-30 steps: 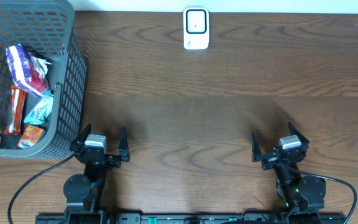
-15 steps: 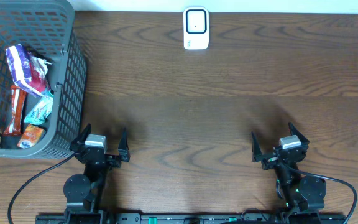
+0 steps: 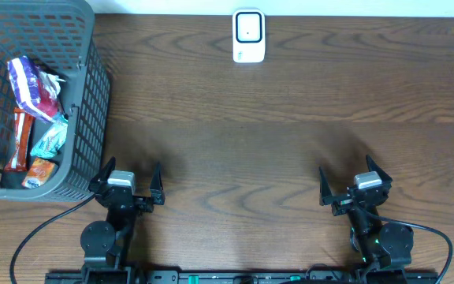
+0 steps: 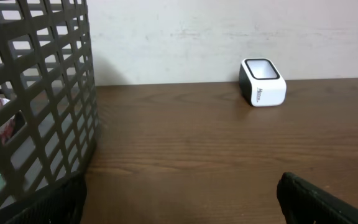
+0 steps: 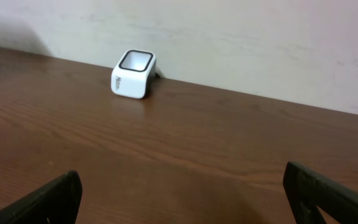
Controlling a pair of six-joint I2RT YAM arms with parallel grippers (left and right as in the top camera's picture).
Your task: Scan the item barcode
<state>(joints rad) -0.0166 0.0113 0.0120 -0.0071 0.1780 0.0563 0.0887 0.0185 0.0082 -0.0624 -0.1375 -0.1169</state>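
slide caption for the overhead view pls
Left end effector and right end effector open at the near edge; grey basket of snack packs at left; white scanner at far edge.

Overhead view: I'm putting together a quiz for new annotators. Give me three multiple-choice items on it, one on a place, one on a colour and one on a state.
1. Where does the scanner stand on the table?
A. Inside the basket
B. At the far edge, about midway across
C. Between the two arms at the near edge

2. What colour is the basket?
A. Grey
B. Red
C. White

3. How do the left gripper and the right gripper stand?
A. Both shut on packets
B. The left one holds the scanner
C. Both open and empty

Answers:
1 B, the white scanner sits alone by the wall.
2 A, its mesh walls are dark grey.
3 C, both pairs of fingers are spread wide over bare wood.
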